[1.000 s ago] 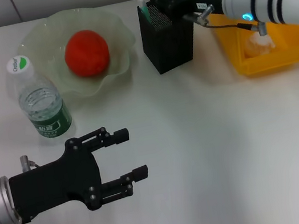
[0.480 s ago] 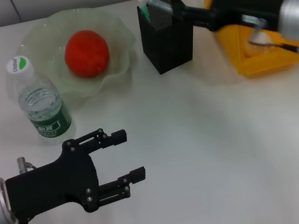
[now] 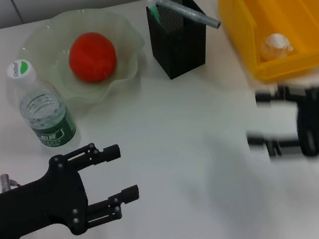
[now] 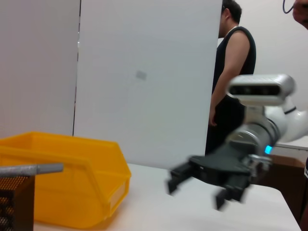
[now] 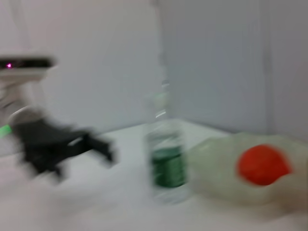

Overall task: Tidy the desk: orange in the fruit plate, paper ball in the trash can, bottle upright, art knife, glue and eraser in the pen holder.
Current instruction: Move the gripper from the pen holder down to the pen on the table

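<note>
We see the white worktop carrying nearly everything in its sorted place, so we judge the tidying is close to finished. The yellow trash can stands at the far right, and the paper ball lies on its floor, where waste belongs. The pale-green fruit plate sits far left with the orange in its middle, so the orange cannot roll away. The left gripper hovers low over the near left of the worktop, its fingers spread apart and holding nothing. The right gripper is over the near right side, blurred, its fingers also apart and empty; we think both arms are free because nothing loose lies on the worktop. The black mesh pen holder stands between plate and trash can. The bottle stands upright just beside the plate. The grey glue lies flat across the top of the holder, with the mint-green art knife upright in its corner. The eraser we cannot see; perhaps it is inside the holder.
</note>
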Available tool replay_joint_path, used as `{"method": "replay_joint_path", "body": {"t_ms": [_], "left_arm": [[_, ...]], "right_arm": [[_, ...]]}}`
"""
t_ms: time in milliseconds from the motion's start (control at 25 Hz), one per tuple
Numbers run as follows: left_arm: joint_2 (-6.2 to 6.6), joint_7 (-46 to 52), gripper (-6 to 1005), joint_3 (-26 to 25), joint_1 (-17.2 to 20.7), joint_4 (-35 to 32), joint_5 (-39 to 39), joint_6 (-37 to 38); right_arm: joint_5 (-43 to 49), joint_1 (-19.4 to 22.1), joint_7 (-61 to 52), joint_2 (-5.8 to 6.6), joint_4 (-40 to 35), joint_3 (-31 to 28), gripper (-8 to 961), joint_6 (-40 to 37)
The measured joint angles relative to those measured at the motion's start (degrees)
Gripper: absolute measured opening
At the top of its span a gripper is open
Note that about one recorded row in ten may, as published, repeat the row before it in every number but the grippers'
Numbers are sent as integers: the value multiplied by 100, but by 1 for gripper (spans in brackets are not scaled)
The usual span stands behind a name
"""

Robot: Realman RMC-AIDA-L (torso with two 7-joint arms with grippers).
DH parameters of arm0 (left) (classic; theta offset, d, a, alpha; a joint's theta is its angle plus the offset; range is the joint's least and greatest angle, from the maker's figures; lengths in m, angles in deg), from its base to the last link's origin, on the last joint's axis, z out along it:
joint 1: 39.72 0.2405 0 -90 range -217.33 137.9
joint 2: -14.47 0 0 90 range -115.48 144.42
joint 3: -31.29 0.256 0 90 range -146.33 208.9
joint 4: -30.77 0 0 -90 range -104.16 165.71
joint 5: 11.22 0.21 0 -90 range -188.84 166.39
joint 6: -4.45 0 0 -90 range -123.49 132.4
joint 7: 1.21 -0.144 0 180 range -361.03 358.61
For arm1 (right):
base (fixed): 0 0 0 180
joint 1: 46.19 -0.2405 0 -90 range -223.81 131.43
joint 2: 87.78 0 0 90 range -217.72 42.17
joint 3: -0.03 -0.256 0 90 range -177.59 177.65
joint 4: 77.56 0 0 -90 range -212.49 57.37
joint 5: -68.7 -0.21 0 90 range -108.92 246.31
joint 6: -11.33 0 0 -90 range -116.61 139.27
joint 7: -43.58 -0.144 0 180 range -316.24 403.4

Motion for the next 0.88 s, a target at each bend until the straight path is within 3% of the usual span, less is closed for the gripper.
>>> {"method": "replay_joint_path", "body": {"t_ms": [160, 320, 560, 760, 880], "left_arm": [[35, 21, 731, -41, 56, 3, 0, 68], [38, 26, 731, -74, 69, 5, 0, 128], [37, 90, 731, -67, 72, -11, 3, 136], [-7, 92, 731, -83, 74, 11, 108, 132], [-31, 93, 731, -85, 49, -7, 152, 125]], "right_arm": [[165, -11, 688, -8, 599, -225, 814, 300], [-12, -86, 652, -68, 771, -710, 810, 222], [-490, -660, -1129, -46, -125, -1166, 805, -584], [822, -1336, -3088, -43, -1635, -1128, 798, -1692], [2387, -2180, -4643, -15, -2221, -1116, 788, -1849]]}}
